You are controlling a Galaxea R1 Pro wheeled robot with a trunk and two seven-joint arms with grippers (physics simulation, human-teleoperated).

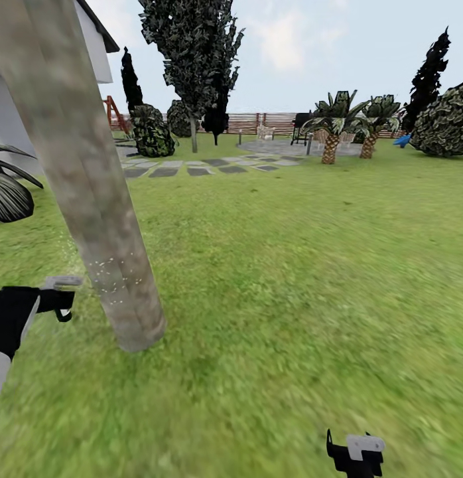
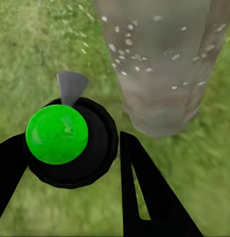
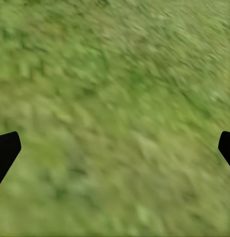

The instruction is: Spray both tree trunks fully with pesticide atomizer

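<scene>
Your left claw point(image 2: 70, 163) is gripping the sprayer point(image 2: 65, 138) just beside the tree trunk point(image 1: 92, 199), its nozzle facing the bark, where white specks point(image 1: 112, 279) are clinging. Your right claw point(image 3: 115, 148) is hanging wide open over grass point(image 1: 291, 265), well away from the trunk.

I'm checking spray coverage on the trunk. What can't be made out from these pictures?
- Trunk: head view cuts off its top; its far side is hidden, specks show low only.
- Atomizer: left wrist view shows its green top; the body is hidden beneath.
- Right tool: fingers behind the tips cut off at the right wrist view's edges.
</scene>
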